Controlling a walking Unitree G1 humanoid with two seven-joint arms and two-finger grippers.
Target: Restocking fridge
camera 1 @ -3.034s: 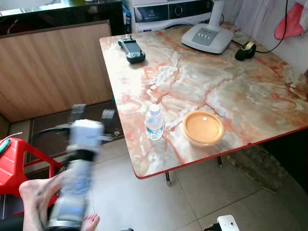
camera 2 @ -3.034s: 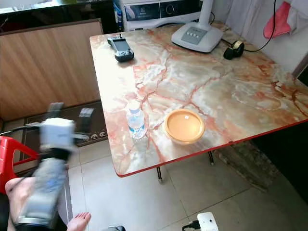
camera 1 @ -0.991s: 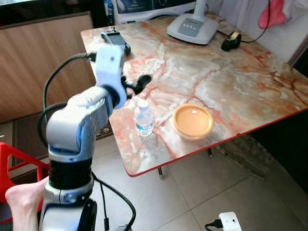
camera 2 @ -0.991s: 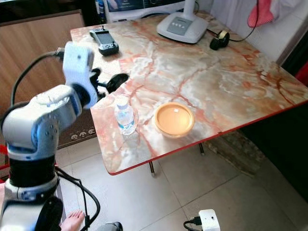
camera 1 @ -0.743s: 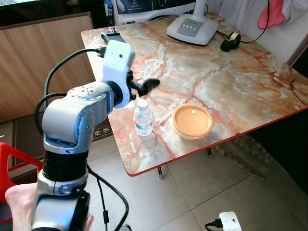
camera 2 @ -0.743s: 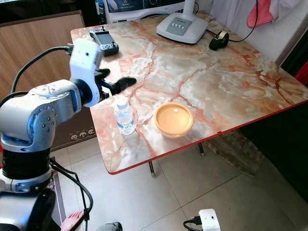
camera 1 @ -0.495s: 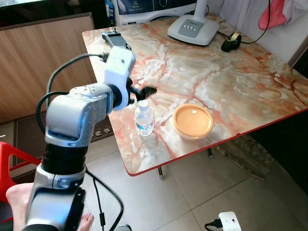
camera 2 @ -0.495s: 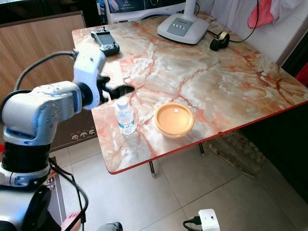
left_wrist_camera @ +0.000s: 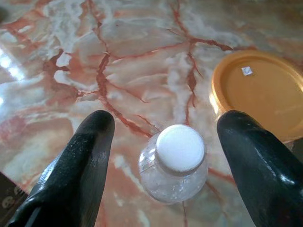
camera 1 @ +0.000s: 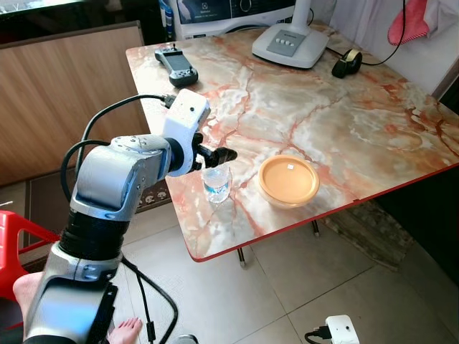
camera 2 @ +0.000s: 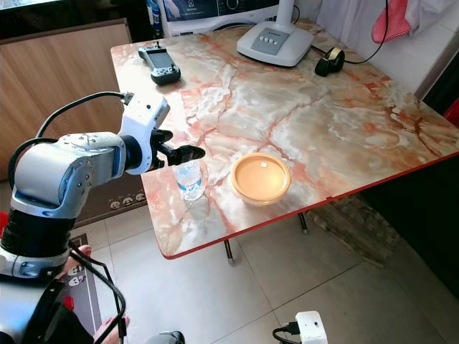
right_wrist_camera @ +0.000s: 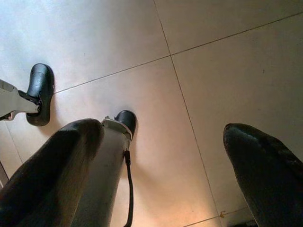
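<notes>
A small clear water bottle (camera 1: 216, 183) with a white cap (left_wrist_camera: 180, 148) and blue label stands upright near the front left corner of the marble table (camera 1: 344, 122). My left gripper (camera 1: 219, 159) is open just above it. Seen in the left wrist view, the two black fingers (left_wrist_camera: 90, 151) stand wide on either side of the cap without touching it. My right gripper (right_wrist_camera: 161, 127) hangs open over the tiled floor, holding nothing.
An orange shallow bowl (camera 1: 288, 180) sits right of the bottle. A black handheld device (camera 1: 177, 66), a white lamp base (camera 1: 290, 46) and a tape roll (camera 1: 346, 63) lie at the back. A red stool (camera 1: 21, 240), a person's foot (camera 1: 129, 331) and a white plug (camera 1: 336, 331) are on the floor.
My left arm has swung in from the floor side and reached over the table, so the open fingers now flank the bottle's cap. The bottle has not moved.
</notes>
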